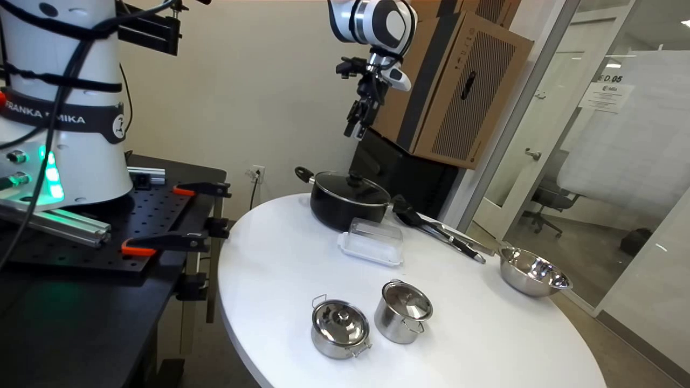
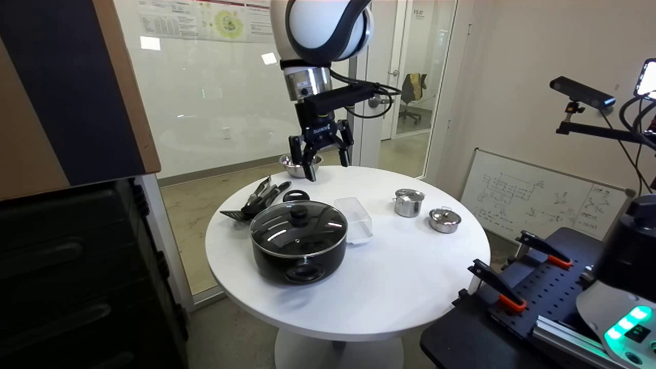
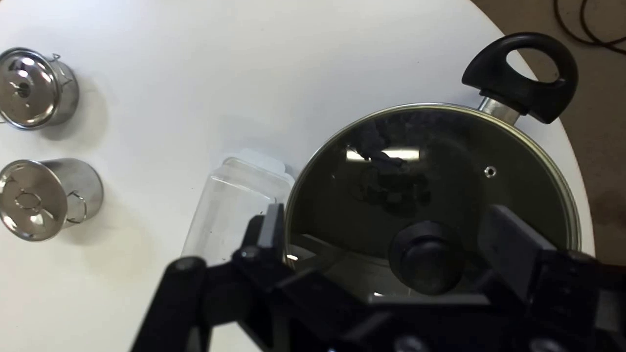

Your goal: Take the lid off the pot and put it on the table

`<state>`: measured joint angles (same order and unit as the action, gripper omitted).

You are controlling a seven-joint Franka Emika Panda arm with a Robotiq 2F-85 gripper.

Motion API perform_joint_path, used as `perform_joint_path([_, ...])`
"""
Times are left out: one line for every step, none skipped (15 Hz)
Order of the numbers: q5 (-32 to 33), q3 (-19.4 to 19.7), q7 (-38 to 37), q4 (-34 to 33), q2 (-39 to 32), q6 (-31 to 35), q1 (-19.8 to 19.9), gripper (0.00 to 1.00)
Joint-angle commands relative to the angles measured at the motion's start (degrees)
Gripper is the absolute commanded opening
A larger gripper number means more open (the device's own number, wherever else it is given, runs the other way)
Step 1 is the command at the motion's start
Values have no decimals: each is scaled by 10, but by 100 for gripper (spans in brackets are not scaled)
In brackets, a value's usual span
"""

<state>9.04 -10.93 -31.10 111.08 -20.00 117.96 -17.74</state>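
The lid (image 1: 338, 184) is round dark-looking glass with a metal rim and black knob. It lies on the black pot (image 1: 334, 211), which has two loop handles. In an exterior view the lid (image 2: 328, 223) covers the pot (image 2: 271, 266) near the edge of the white table (image 2: 394, 292). My gripper (image 1: 354, 131) is open and empty, raised above the pot; it also shows in an exterior view (image 2: 328, 171). In the wrist view the knob of the lid (image 3: 430, 181) appears between the open fingers (image 3: 386, 210), nearer the right finger, and below them.
A clear plastic box (image 3: 230, 205) stands beside the pot. Black utensils (image 1: 436, 229) lie on its other side. Two small steel pots (image 1: 339, 328) (image 1: 403, 312) and a steel bowl (image 1: 531, 272) stand farther off. Cardboard boxes (image 1: 458, 86) are stacked behind the arm.
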Motion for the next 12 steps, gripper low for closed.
perform_joint_path([-1, 20, -24, -41, -34, -20, -15, 100])
perform_joint_path([-4, 16, -6, -12, -15, -3, -13, 100])
perform_joint_path([-4, 19, -10, -17, -21, -3, -14, 100])
perform_joint_path([-4, 21, -11, -22, -25, -3, -13, 100])
perform_joint_path([-4, 22, -11, -24, -27, -4, -13, 100])
perform_joint_path([-4, 22, -11, -25, -27, -4, -13, 100])
perform_joint_path([-4, 22, -12, -26, -27, -4, -14, 100])
perform_joint_path([-4, 22, -12, -26, -27, -4, -14, 100])
perform_joint_path([-10, 20, -1, -26, -31, -3, -11, 100])
perform_joint_path([-16, 16, 16, -29, -36, 4, -7, 100])
perform_joint_path([-17, 16, 27, -30, -38, 13, -6, 100])
perform_joint_path([-17, 16, 34, -32, -39, 17, -7, 100])
